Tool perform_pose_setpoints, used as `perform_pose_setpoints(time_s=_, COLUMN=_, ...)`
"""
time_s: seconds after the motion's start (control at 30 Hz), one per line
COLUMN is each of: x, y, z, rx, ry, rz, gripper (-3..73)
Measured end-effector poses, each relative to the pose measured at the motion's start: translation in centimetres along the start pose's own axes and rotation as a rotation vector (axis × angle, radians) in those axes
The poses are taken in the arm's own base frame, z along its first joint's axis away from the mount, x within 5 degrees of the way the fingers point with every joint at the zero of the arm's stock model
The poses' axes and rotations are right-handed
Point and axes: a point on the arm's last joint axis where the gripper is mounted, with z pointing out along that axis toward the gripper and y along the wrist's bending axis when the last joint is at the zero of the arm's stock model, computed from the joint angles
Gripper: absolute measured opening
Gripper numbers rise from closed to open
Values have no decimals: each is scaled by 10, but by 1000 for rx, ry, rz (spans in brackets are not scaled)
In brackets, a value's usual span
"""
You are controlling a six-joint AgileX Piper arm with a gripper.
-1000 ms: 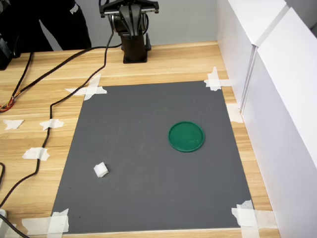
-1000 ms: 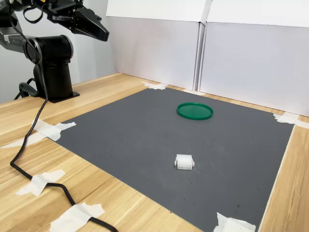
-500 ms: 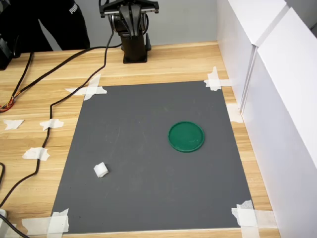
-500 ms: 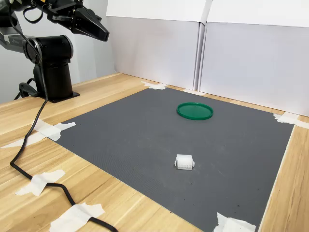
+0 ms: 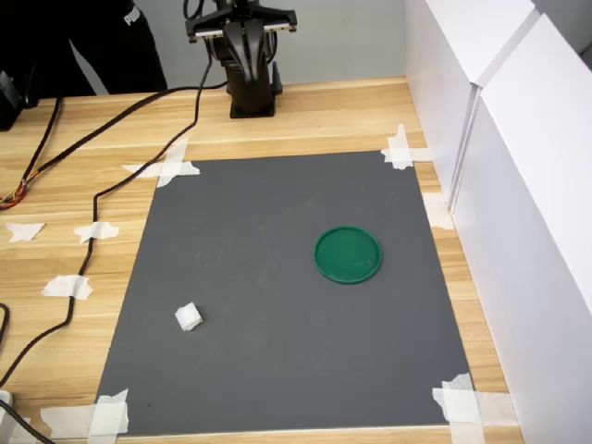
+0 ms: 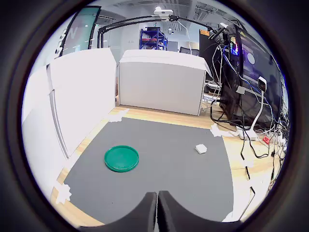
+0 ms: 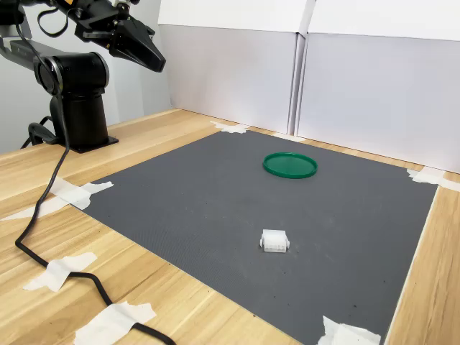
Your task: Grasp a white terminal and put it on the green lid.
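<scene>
White panels wall off one side of our wooden table, and a dark grey mat is taped down at its corners with white tape scraps. We see the green lid lying flat on the mat in the first exterior view, slightly toward 3 o'clock from the mat's middle. The white terminal sits on the mat too, well apart from the lid, at about 8 o'clock from it in that view. In the second exterior view the terminal lies at roughly 6 o'clock from the lid.

Our arm's base stands on the table beyond the mat's edge, with a black cable trailing across the wood. The gripper hangs high in the air, far from both things. In the wrist view its fingers are pressed together, holding nothing.
</scene>
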Motion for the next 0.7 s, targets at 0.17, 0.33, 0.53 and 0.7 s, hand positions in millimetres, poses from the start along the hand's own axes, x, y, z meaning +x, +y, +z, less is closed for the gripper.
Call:
perform_pose_setpoints(time_s=0.17, x=-28, y=-7, z=9, rx=2, ry=61, rz=-16, gripper=-16)
perform_pose_setpoints(time_s=0.33, x=-54, y=-18, z=27, rx=5, ry=199, rz=-78, gripper=-16)
perform_pose_setpoints(time_s=0.53, x=-74, y=-30, z=57, rx=-13, ry=403, rz=-168, gripper=-16)
perform_pose_setpoints(time_s=0.7, x=-87, y=-38, z=83, rx=-42, ry=508, rz=-191, gripper=-16)
